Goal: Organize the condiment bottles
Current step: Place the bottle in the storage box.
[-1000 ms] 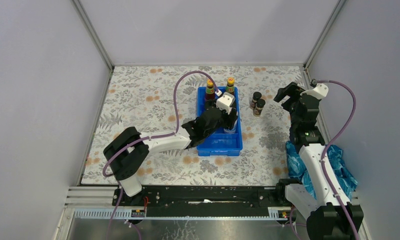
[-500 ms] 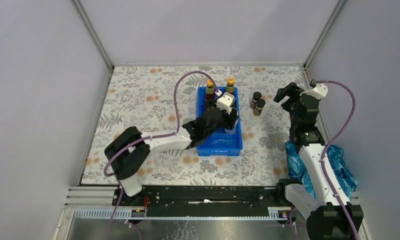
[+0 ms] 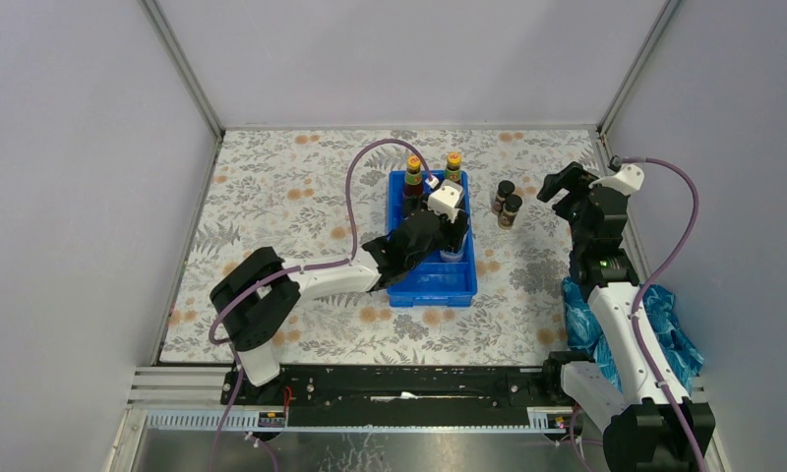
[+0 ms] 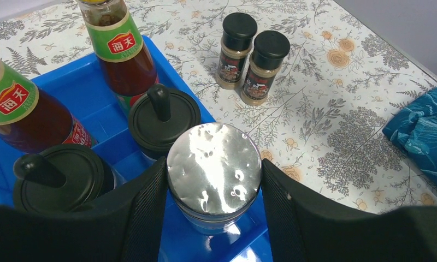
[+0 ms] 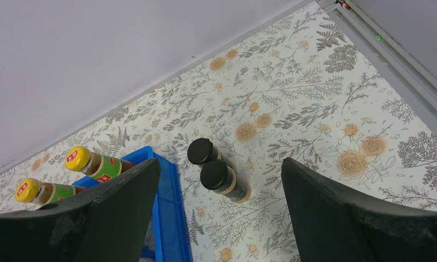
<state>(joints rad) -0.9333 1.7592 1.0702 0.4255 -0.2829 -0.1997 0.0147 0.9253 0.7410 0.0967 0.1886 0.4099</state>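
Observation:
My left gripper [image 4: 214,188] is shut on a silver-lidded jar [image 4: 214,164] that stands in the blue tray [image 4: 69,82]; a finger lies against each side of the lid. Just beyond it in the tray are two clear bottles with black domed caps [image 4: 164,114] [image 4: 60,174] and two dark red bottles [image 4: 120,49] [image 4: 19,114]. In the top view the left gripper [image 3: 454,234] is over the tray's [image 3: 431,295] right side. Two short black-capped jars [image 5: 202,152] [image 5: 219,177] stand on the table right of the tray. My right gripper [image 5: 220,218] is open and empty above them.
A crumpled blue bag [image 3: 665,334] lies at the table's right edge by the right arm's base. Grey walls close in the floral table on three sides. The tray's [image 5: 172,218] near compartments [image 3: 429,280] hold nothing that I can see.
The left arm's elbow has shifted slightly right; its gripper stays around the silver-lidded jar. The right arm has not moved.

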